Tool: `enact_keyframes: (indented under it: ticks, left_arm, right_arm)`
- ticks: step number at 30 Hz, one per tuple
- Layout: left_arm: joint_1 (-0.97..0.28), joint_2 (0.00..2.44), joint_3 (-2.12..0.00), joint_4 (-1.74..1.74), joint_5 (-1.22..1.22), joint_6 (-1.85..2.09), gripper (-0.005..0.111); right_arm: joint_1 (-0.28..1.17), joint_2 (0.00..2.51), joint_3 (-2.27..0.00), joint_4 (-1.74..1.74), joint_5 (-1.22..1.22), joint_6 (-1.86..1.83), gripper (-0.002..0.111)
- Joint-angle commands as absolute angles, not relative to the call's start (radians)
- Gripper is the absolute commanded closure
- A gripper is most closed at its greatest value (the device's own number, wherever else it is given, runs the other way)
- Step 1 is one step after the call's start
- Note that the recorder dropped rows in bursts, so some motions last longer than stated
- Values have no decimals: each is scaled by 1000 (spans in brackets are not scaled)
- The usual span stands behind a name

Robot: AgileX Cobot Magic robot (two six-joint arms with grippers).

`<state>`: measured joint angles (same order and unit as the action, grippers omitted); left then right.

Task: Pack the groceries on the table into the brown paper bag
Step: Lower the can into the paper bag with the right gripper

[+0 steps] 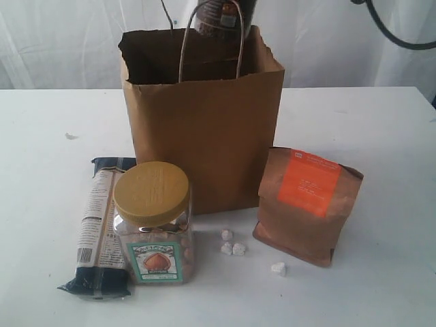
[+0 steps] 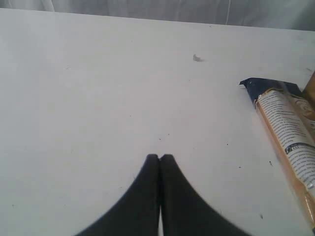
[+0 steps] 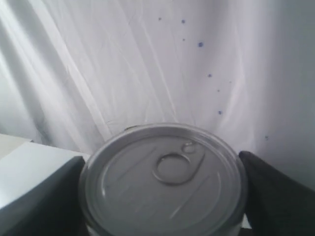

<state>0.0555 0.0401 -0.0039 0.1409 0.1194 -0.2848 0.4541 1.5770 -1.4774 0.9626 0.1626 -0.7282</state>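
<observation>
right pincer point(image 3: 162, 206) grips the dark tin can point(image 1: 225, 13), high over the brown paper bag point(image 1: 204, 129) mouth, far middle of the counter point(image 2: 98, 98). Step: bagging the can. Next, probably: lower inside, release. left pincer point(image 2: 159, 158) clenched, empty. packet point(image 1: 102, 225), nut jar point(image 1: 153, 225), pouch point(image 1: 306, 204) sit near, unpacked.

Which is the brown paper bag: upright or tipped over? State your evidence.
Upright. The brown paper bag stands on its base on the table, with its open mouth facing up.
</observation>
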Motion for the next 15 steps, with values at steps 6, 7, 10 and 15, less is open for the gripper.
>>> enact_keyframes:
  ticks: [6, 7, 10, 15]
  left_arm:
    - [57, 36, 0, 136, 123, -288, 107]
    - [57, 36, 0, 136, 123, -288, 107]
    - [57, 36, 0, 136, 123, -288, 107]
    - [57, 36, 0, 136, 123, -288, 107]
  right_arm:
    - [468, 1593, -1488, 962, 167, -756, 92]
    - [468, 1599, -1488, 962, 185, -756, 92]
    - [468, 1619, -1488, 962, 235, -756, 92]
    - [468, 1644, -1488, 962, 266, -756, 92]
